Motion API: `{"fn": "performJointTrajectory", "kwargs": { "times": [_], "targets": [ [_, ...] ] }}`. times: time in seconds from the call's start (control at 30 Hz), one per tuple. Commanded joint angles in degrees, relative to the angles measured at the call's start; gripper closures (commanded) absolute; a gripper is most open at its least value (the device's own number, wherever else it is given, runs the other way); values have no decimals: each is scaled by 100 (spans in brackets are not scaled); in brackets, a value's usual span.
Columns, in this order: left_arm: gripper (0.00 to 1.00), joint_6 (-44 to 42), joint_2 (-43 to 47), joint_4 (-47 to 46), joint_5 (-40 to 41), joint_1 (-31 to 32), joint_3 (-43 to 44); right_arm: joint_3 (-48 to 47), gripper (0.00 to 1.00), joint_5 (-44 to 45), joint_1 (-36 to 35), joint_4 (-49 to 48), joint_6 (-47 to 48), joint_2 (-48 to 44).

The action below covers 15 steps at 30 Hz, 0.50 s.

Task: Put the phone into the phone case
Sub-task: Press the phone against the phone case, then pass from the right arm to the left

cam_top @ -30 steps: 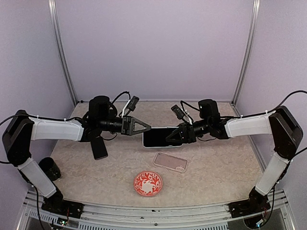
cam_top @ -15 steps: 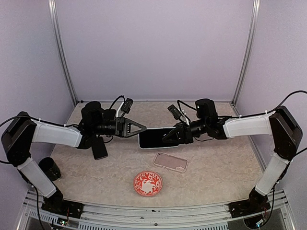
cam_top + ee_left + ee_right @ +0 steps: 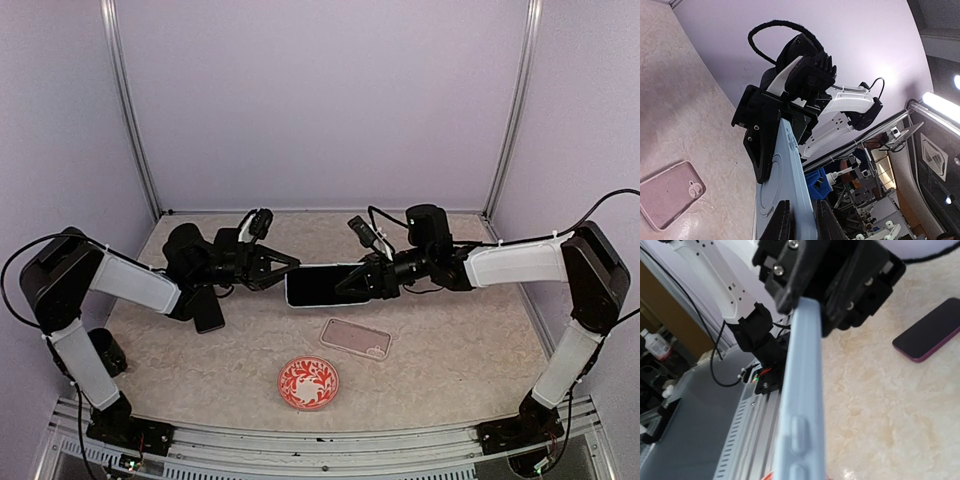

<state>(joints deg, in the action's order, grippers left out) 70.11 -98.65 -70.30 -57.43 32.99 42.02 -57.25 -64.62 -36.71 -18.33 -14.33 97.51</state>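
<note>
A light blue phone case with a black screen face showing in it hangs above the table between both grippers. My left gripper is shut on its left end; in the left wrist view the fingers press both sides of the case. My right gripper is shut on its right end and shows as a black clamp in the left wrist view. In the right wrist view the case's edge with buttons fills the middle and hides my own fingers. The left gripper holds its far end.
A pink case lies on the table below the held case, also in the left wrist view. A dark phone with a purple edge lies at the left. A red patterned plate sits near the front and a black cup at the far left.
Both grippers have carried the light blue case to the left. The left arm has drawn back toward the left and the right arm has reached further in.
</note>
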Motion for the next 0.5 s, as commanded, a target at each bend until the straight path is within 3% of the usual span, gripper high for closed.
{"fn": "performJointTrajectory", "kwargs": {
  "times": [0.0,0.1,0.27,0.37,0.47],
  "targets": [
    [82,792,187,-1082,-129,-535,-80,126,100,-17,287,120,435,-131],
    [67,803,214,-1081,-112,-546,-91,120,100,-10,287,131,424,-136],
    [57,594,295,-803,-69,-557,-119,123,100,2,295,123,406,-162],
    [45,70,453,-115,9,-549,-117,127,100,9,293,128,392,-183],
    [31,-930,755,1205,237,-519,-26,122,100,15,293,111,353,-221]
  ]
}}
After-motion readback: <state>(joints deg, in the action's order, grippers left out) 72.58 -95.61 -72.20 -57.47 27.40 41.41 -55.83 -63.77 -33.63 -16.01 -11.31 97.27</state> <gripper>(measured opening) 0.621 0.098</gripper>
